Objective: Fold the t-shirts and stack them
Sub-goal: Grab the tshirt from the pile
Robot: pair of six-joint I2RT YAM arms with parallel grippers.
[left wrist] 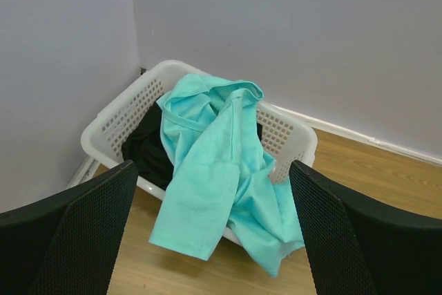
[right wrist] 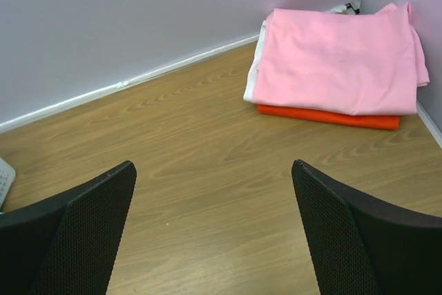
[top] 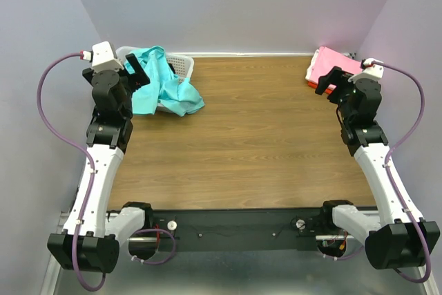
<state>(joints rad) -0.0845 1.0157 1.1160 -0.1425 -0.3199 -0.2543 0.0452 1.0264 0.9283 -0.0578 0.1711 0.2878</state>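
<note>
A turquoise t-shirt point(top: 162, 81) hangs crumpled over the front rim of a white slatted basket point(top: 181, 64) at the far left; it also shows in the left wrist view point(left wrist: 214, 164), with dark cloth point(left wrist: 148, 150) under it in the basket point(left wrist: 114, 126). My left gripper point(top: 137, 72) is open and empty, raised just left of the shirt. A folded pink t-shirt point(right wrist: 338, 56) lies on a folded red-orange one point(right wrist: 331, 117) in the far right corner point(top: 333, 63). My right gripper point(top: 333, 79) is open and empty, just in front of that stack.
Wooden table point(top: 255, 136) with lilac walls close on three sides. A white edge of cloth point(right wrist: 253, 67) shows at the stack's left side. The arm bases and a black rail point(top: 235, 226) run along the near edge.
</note>
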